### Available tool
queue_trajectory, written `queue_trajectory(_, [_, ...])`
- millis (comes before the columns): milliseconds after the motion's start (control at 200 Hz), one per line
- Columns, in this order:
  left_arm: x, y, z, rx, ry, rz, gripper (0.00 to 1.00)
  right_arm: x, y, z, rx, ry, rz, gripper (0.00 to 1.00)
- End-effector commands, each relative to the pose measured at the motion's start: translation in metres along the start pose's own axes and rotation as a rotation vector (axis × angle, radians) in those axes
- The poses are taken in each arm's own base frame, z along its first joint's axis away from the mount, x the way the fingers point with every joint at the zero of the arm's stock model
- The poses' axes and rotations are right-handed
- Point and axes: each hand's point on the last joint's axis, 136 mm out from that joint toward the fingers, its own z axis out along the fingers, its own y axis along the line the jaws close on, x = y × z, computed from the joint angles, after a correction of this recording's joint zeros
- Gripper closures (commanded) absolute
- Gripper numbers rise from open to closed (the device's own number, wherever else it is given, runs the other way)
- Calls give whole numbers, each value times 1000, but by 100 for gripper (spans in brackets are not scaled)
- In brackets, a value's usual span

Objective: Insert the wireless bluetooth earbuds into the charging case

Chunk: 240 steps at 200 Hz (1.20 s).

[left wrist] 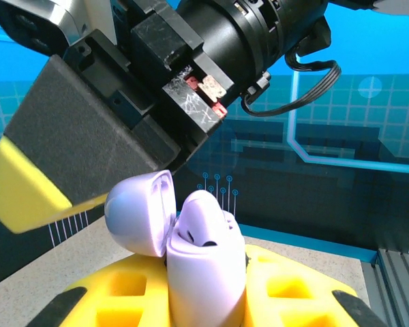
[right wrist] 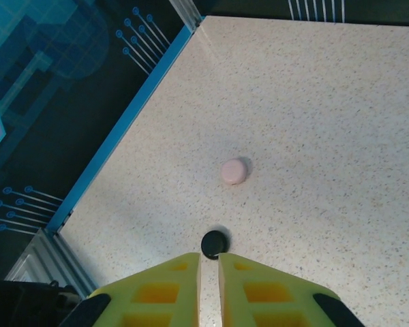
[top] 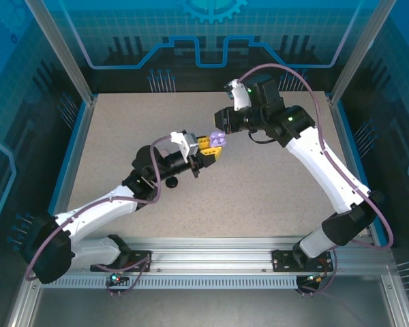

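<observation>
My left gripper [left wrist: 206, 286] is shut on a lavender charging case [left wrist: 204, 279], held upright above the table between yellow fingers [left wrist: 123, 296]. The lid [left wrist: 140, 212] is flipped open to the left. One lavender earbud [left wrist: 203, 216] sits in the base with its rounded top sticking out. From above, the case [top: 219, 139] sits at the tip of the left gripper [top: 210, 148], with my right gripper [top: 221, 129] just beyond it. The yellow-tipped right finger [left wrist: 27, 187] hangs beside the lid. The right gripper [right wrist: 209, 262] has only a thin slit between its fingers and holds nothing.
A closed black round case [right wrist: 215, 244] and a closed pale pink round case [right wrist: 233, 171] lie on the speckled table [right wrist: 313, 122] below the right gripper. The black case [top: 171, 182] lies beside the left arm. A blue-edged wall [right wrist: 123, 122] borders the table's left side.
</observation>
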Motion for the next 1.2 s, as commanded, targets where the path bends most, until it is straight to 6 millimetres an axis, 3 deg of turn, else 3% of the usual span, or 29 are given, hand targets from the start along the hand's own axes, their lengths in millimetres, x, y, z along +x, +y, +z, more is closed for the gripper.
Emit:
queue_trajectory(0, [-18,-1,6,5,-42,16,100,16,14,-9,-42,39,-24,86])
queue_trajectory(275, [-17,6,10,-26,-40,16,100,40,26,-32,-56,44,-33,87])
queue_trajectory(595, [-15,10,9,-52,-35,13,100,38,19,-51,-29,-30,10,86])
queue_trajectory(745, [-10,12,9,-62,-25,-7,100,24,-2,-64,36,-108,70,80])
queue_trajectory(880, [-1,15,8,-80,-7,-29,100,23,-32,-77,117,-163,135,74])
queue_trajectory(1196, [35,23,7,-122,37,-142,100,77,-103,-78,310,-147,259,65])
